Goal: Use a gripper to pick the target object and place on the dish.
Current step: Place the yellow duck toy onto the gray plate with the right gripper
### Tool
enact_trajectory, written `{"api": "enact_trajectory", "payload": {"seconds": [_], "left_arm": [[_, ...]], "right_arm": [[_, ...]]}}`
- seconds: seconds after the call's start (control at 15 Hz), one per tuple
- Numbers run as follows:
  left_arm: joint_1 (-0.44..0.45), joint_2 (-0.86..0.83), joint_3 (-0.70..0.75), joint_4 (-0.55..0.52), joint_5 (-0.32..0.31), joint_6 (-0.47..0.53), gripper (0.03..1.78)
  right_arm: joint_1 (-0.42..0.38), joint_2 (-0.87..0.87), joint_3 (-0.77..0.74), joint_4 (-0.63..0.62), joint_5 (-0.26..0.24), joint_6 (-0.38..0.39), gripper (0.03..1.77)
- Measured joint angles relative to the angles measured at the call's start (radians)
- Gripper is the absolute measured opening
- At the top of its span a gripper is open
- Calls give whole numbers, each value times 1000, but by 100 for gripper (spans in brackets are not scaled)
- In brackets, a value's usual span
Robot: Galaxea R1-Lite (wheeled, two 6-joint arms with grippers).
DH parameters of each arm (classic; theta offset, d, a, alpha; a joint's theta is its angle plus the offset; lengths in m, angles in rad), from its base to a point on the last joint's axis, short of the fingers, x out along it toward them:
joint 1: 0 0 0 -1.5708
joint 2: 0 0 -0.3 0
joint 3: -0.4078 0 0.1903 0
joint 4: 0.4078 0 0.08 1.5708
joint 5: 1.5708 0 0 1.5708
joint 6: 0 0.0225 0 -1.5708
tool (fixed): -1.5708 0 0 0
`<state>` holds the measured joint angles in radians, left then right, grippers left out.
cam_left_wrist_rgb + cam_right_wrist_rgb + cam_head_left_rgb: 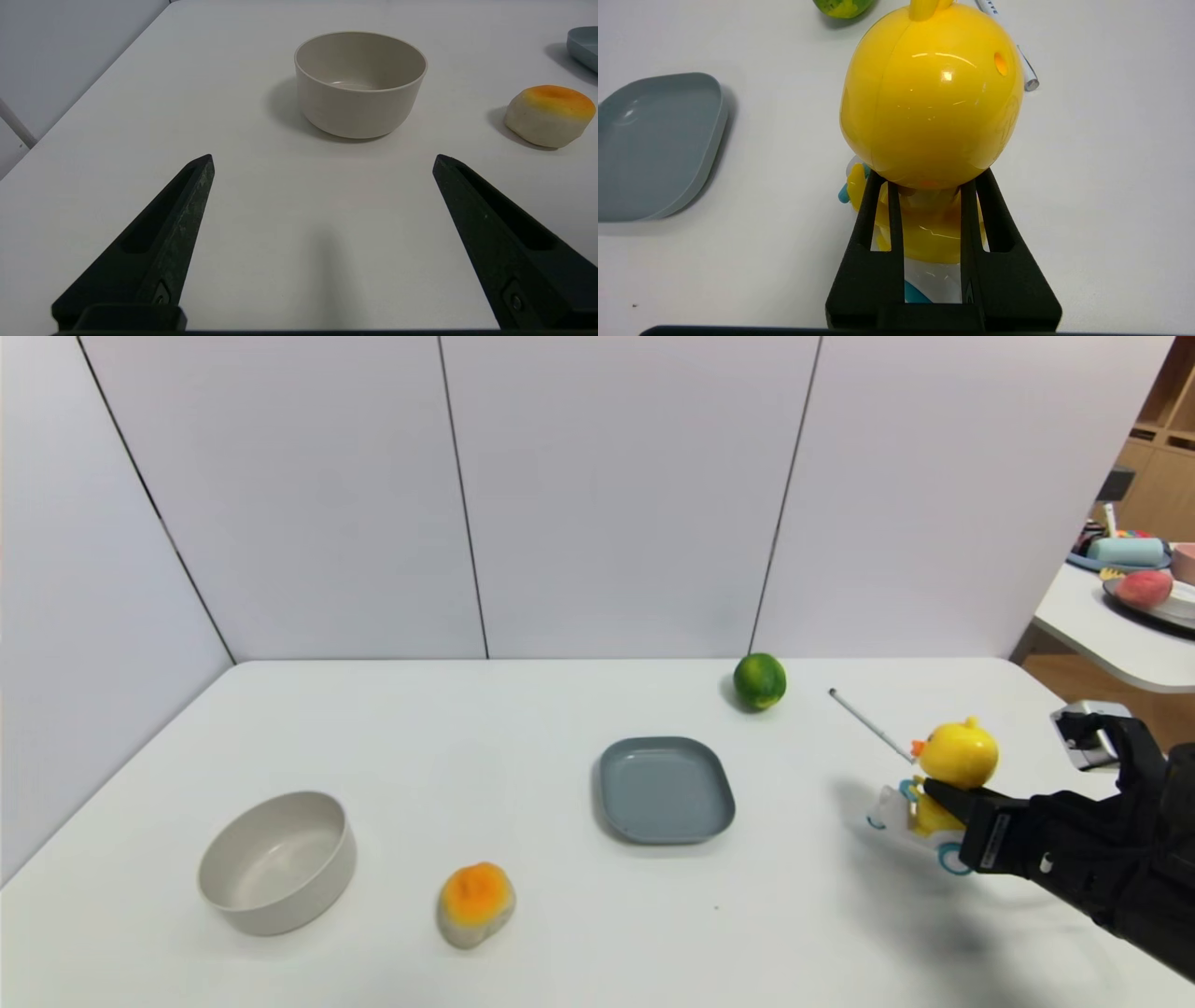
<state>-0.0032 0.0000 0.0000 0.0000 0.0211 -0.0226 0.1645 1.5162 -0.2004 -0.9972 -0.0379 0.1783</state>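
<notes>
The target object, a yellow toy duck (957, 754) with an orange beak and a white base with blue wheels, is at the right of the table. My right gripper (934, 793) is shut on its body just under the big round head (931, 93), one black finger (878, 205) on each side. The duck leans a little in the grip. The dish (665, 791), a flat grey-blue rounded-square plate, lies empty at mid-table, to the left of the duck, and shows as well in the right wrist view (654, 144). My left gripper (322, 158) hangs open over bare table, out of the head view.
A green ball (759, 680) sits behind the dish near the back wall. A thin white pen (868, 723) lies just behind the duck. A beige bowl (277, 861) and an orange-grey lump (476, 903) are at the front left. The table's right edge is close to my right arm.
</notes>
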Motion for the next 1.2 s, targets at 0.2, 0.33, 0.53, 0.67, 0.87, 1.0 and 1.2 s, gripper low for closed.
{"api": "enact_trajectory", "payload": {"seconds": [0.2,0.33,0.53,0.67,0.87,1.0,1.2], "left_arm": [[0,0,0,0,0,0,169],[0,0,0,0,0,0,169],[0,0,0,0,0,0,169],[0,0,0,0,0,0,169],[0,0,0,0,0,0,169],[0,0,0,0,0,0,169],[0,0,0,0,0,0,169]], "right_arm": [[8,-9,10,-4,0,0,34],[10,-12,11,-7,0,0,34],[32,-31,-5,-3,1,-25,34],[58,-40,-26,-1,1,-65,34],[106,-45,-90,2,3,-123,34],[141,-39,-148,28,3,-152,34],[208,-12,-251,90,1,-163,34]]}}
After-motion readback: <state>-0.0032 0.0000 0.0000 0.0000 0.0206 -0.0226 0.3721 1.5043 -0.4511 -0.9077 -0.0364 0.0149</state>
